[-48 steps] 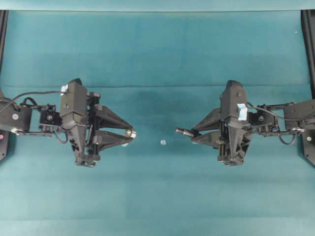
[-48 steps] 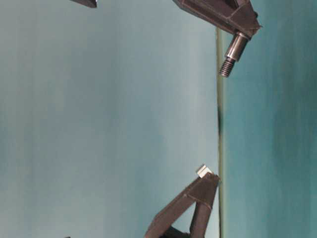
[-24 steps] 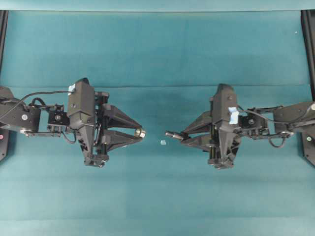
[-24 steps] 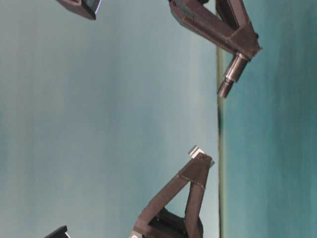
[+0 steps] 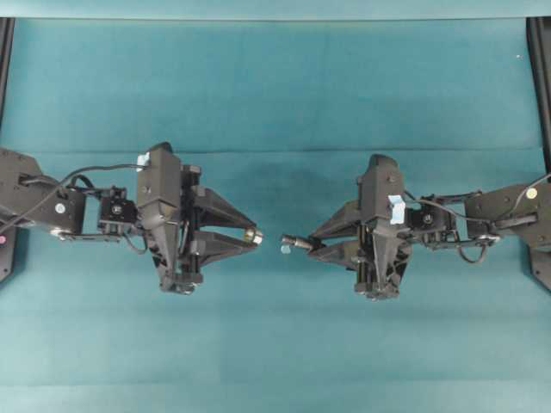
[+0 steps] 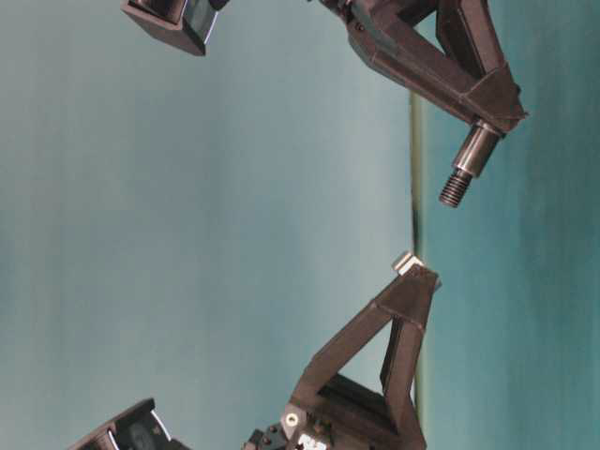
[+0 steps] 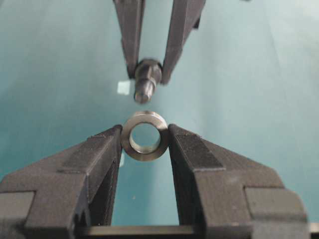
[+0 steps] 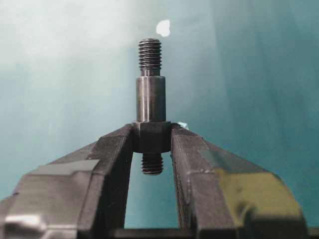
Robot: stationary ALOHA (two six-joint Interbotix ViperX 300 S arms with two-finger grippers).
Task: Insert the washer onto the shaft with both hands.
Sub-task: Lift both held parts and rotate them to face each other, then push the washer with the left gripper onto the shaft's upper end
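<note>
While washer (image 7: 145,136) and shaft (image 8: 150,102) sit clamped in left gripper (image 7: 144,144) and right gripper (image 8: 152,142)
Centre your threaded tip on the bore before closing the gap

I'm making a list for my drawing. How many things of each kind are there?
Hands: 2, left and right
Washer: 1
Shaft: 1
White bits: 2
Total: 6

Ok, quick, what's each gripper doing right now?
Left gripper: closed on the washer.
Right gripper: closed on the shaft at its collar.
</note>
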